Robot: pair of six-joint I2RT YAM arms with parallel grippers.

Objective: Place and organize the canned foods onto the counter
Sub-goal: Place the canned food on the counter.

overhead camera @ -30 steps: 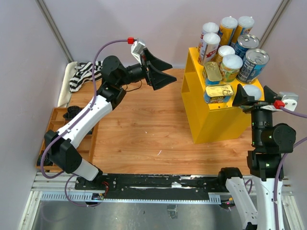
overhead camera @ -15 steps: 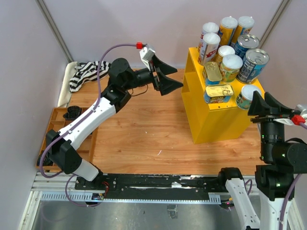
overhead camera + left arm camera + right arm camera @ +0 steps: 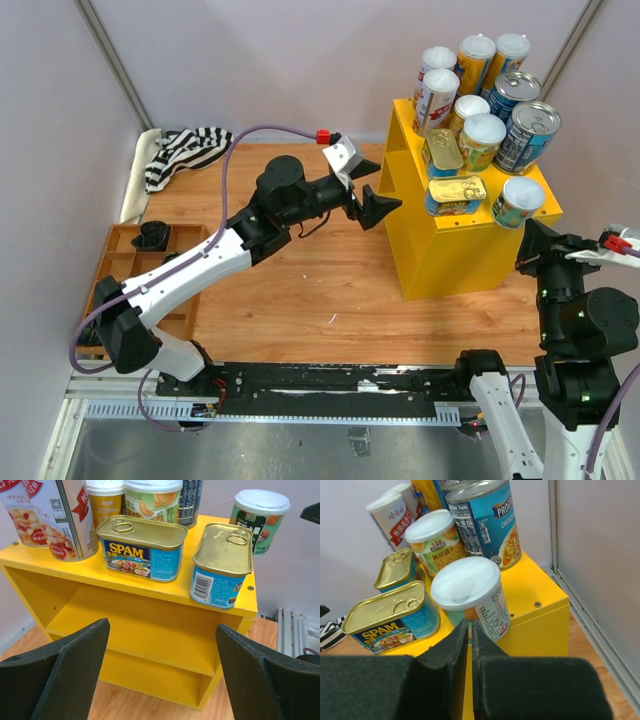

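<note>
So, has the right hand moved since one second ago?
Yes. The right hand has drawn back toward the near edge, away from the top of the yellow cabinet, and is now shut.

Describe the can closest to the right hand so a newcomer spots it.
Find the yellow cabinet on the right. At the near right corner of its top stands a short round can with a white lid and green-orange label. The SPAM tin to its left is flat and rectangular; the blue soup can behind it is taller and silver-topped.
</note>
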